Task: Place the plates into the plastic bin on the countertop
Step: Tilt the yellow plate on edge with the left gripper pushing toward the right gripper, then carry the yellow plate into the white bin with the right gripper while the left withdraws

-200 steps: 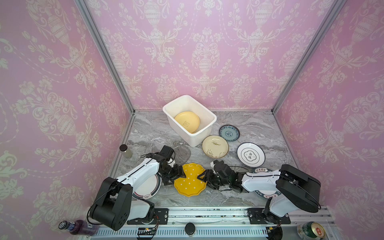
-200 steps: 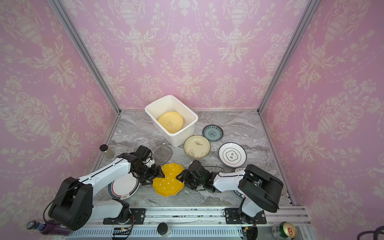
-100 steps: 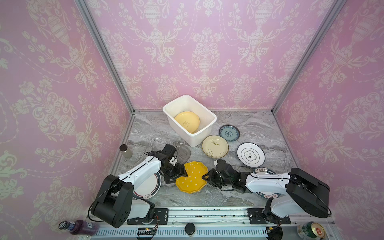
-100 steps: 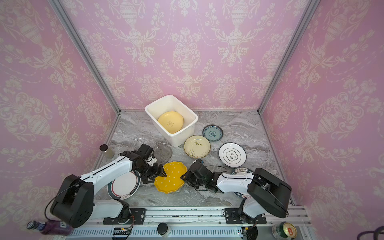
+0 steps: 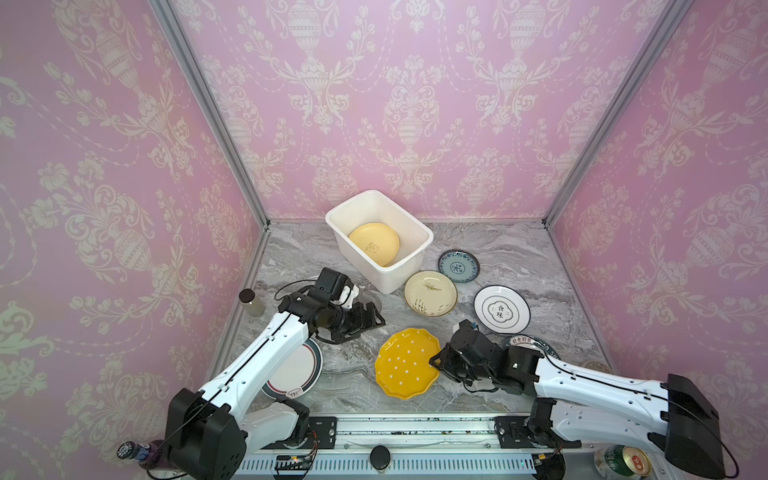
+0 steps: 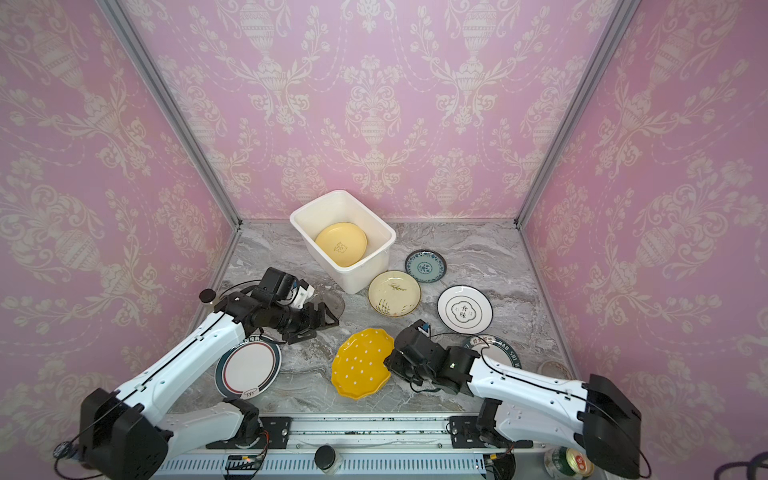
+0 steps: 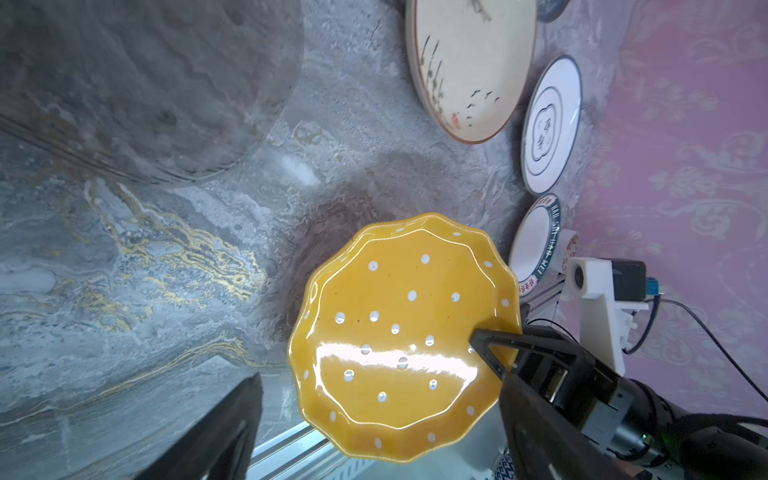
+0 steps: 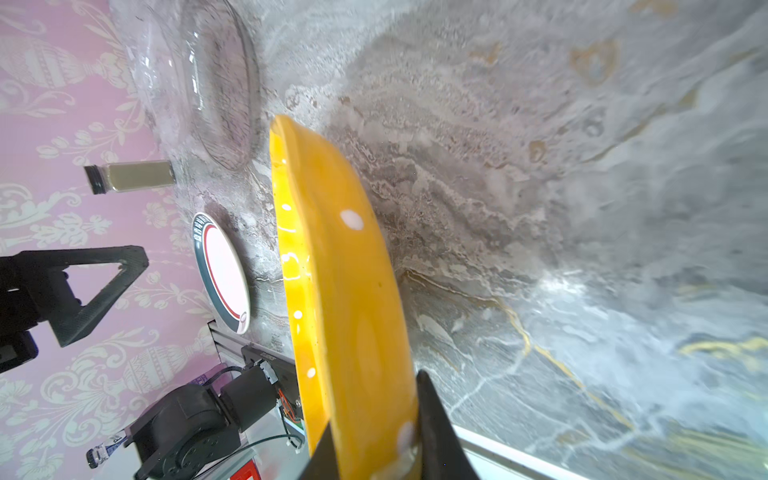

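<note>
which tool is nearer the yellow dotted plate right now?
Right. The right tool is shut on the rim of the yellow dotted plate; the left tool hangs open, apart from it, near the clear glass plate.

Left end effector hovers low, jaws spread wide; right end effector reaches inward, jaws clamped on plate rim.

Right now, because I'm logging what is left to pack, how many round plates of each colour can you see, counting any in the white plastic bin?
Bright yellow white-dotted scalloped plate: 1
Pale yellow round plate, in the white plastic bin: 1
Cream round plate: 1
Small blue patterned round plate: 1
White dark-rimmed round plates: 3
Clear smoky glass plate: 1
Total: 8
</note>
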`<state>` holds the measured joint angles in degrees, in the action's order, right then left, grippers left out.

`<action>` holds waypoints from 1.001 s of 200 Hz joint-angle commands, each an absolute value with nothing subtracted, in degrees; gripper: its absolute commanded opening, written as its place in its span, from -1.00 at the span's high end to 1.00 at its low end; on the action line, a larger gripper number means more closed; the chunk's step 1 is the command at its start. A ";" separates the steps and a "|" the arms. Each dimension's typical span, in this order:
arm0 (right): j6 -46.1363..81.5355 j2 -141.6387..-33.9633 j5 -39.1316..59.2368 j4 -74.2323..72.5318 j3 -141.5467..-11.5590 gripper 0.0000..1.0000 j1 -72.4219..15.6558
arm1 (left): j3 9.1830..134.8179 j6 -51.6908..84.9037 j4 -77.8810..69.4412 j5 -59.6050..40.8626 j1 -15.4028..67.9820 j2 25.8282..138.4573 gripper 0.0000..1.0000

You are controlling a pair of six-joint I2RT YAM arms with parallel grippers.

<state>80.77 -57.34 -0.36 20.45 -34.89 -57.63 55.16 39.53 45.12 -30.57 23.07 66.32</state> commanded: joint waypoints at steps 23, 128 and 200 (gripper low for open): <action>76.59 -48.40 -1.20 32.12 -49.26 0.86 -51.44 | 67.83 34.35 52.45 -21.14 23.03 61.49 -0.88; 67.78 -73.29 16.77 33.37 -86.12 0.84 -36.12 | 79.53 30.19 48.09 -2.81 20.42 57.47 -0.99; 73.32 -81.47 10.28 21.11 -87.79 0.87 -35.77 | 76.15 28.37 43.92 -7.49 19.51 53.35 -0.99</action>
